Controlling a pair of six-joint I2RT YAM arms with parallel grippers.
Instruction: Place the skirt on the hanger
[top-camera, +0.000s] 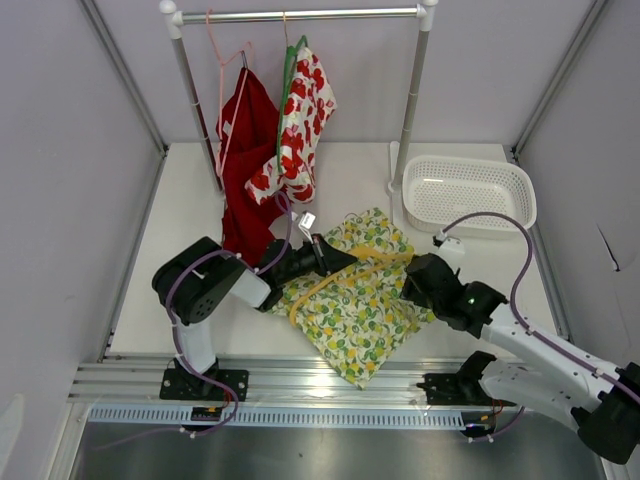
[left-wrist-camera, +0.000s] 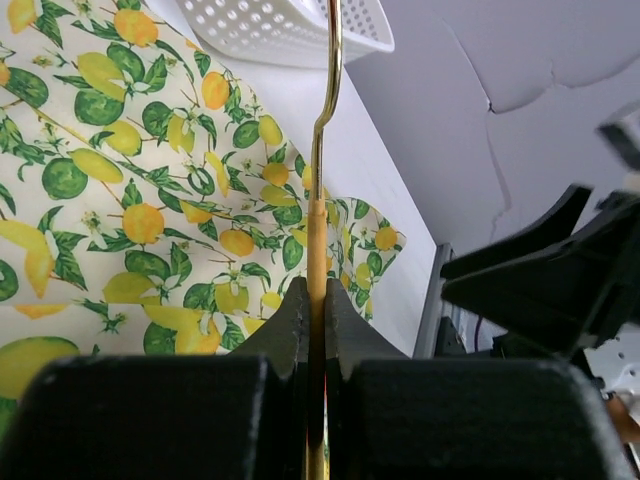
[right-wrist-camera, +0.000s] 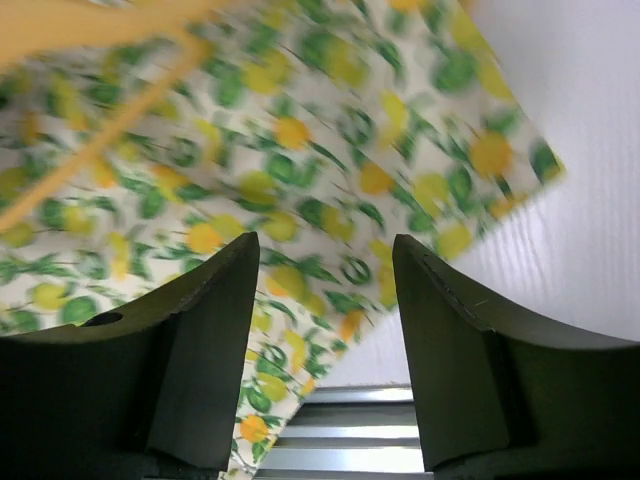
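Skirt (top-camera: 358, 305) lies spread flat on the bench (top-camera: 180, 250), centre of the top view, between the two arms, lemon print up. Hanger (top-camera: 325, 285) lies across the skirt's upper half, its tan bars running diagonally from lower left to upper right.

Left end effector (top-camera: 340, 257) reaches in from the left at the skirt's upper-left edge. In the left wrist view the left end effector (left-wrist-camera: 316, 310) is pressed together on the hanger (left-wrist-camera: 318, 240), the thin rod pinched between the two pads and running straight up the frame over the skirt (left-wrist-camera: 150, 200). White basket (left-wrist-camera: 290, 25) at top of that frame, part of the right arm (left-wrist-camera: 540, 280) at right.

Right end effector (top-camera: 412, 277) sits at the skirt's right edge in the top view. In the right wrist view the right end effector (right-wrist-camera: 325, 250) is spread wide, nothing between the fingers, over the skirt (right-wrist-camera: 300, 130). Blurred hanger (right-wrist-camera: 100, 140) at upper left, bare bench (right-wrist-camera: 590, 200) at right.

Behind: rack (top-camera: 300, 14) with red garment (top-camera: 245, 170) and red-flowered white garment (top-camera: 305, 120) hanging, upper centre of the top view. Basket (top-camera: 470, 190) on the bench at right, apart from the skirt
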